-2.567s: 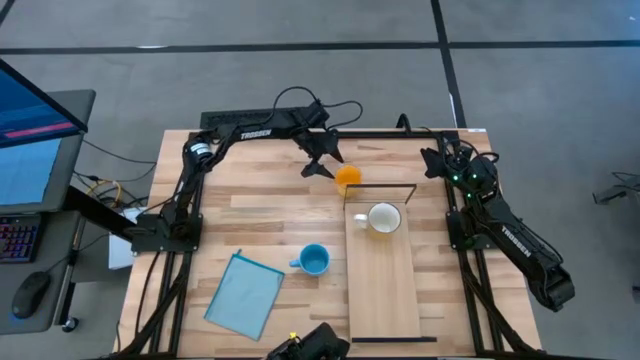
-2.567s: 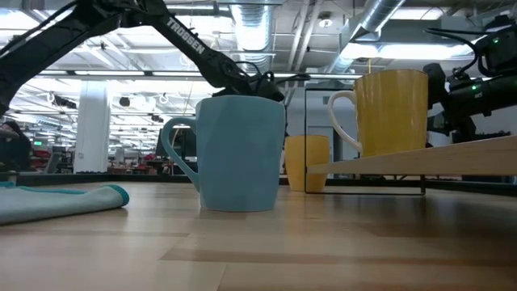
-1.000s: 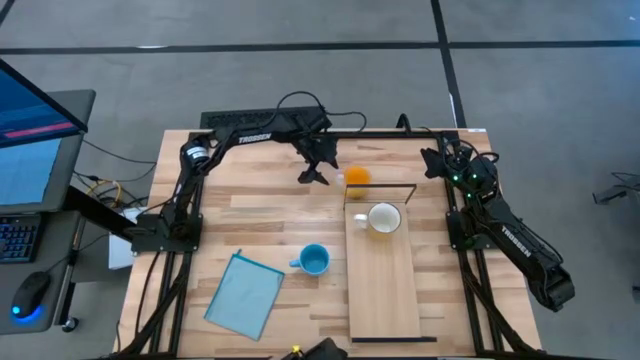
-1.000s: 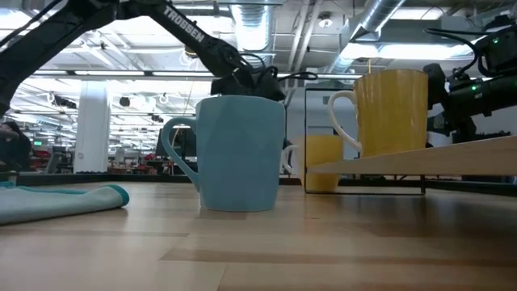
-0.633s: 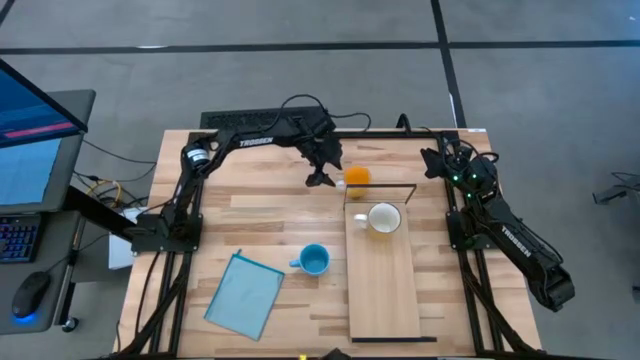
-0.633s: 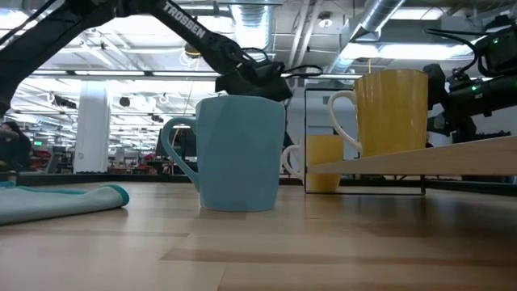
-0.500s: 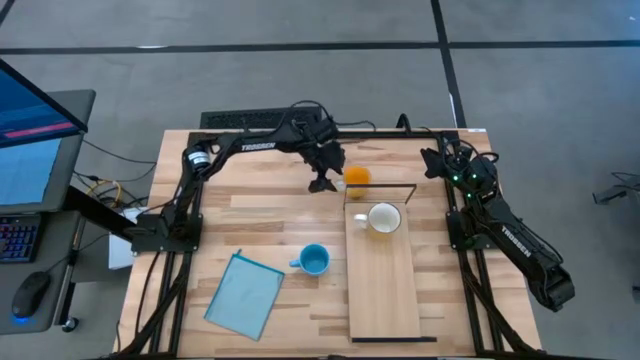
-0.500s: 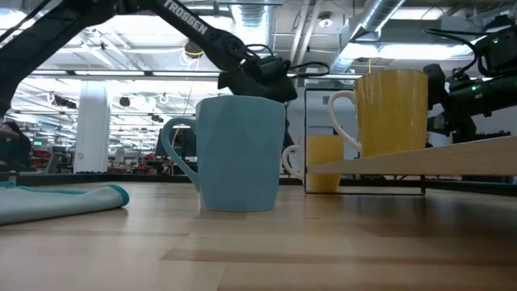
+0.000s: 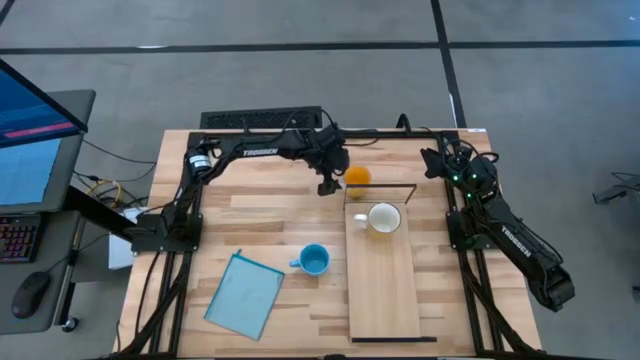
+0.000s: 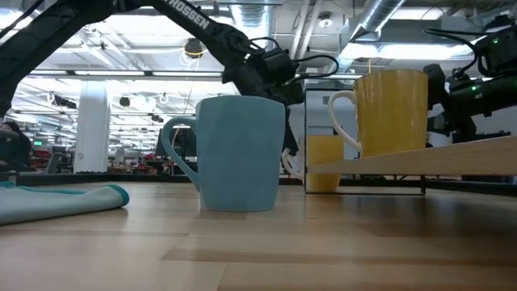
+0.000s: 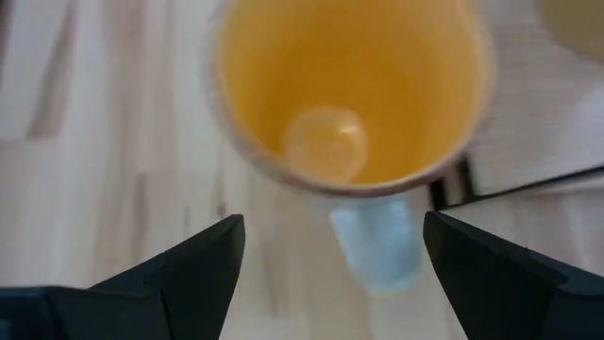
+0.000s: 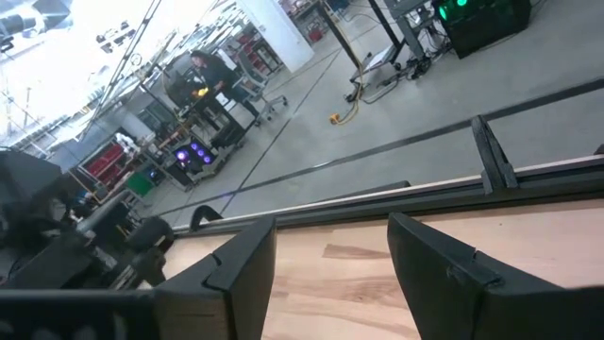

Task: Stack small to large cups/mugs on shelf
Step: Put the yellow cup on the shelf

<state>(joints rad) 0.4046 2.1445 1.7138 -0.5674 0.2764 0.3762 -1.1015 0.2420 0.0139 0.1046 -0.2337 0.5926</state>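
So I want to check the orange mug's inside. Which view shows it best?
The left wrist view: orange mug fills it, open mouth visible. High view shows it small; low view only its outside; right wrist view doesn't show it.

left arm: white "TROSSEN" lettering along its link; right arm: "TROSSEN" too; low view: partly cut "ROSSEN" on left arm

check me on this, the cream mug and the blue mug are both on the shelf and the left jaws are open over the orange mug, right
Not quite. Only the cream mug stands on the shelf; the high view shows the blue mug on the tabletop beside it. The rest holds: the left gripper is at the orange mug, jaws open, as the left wrist view shows.
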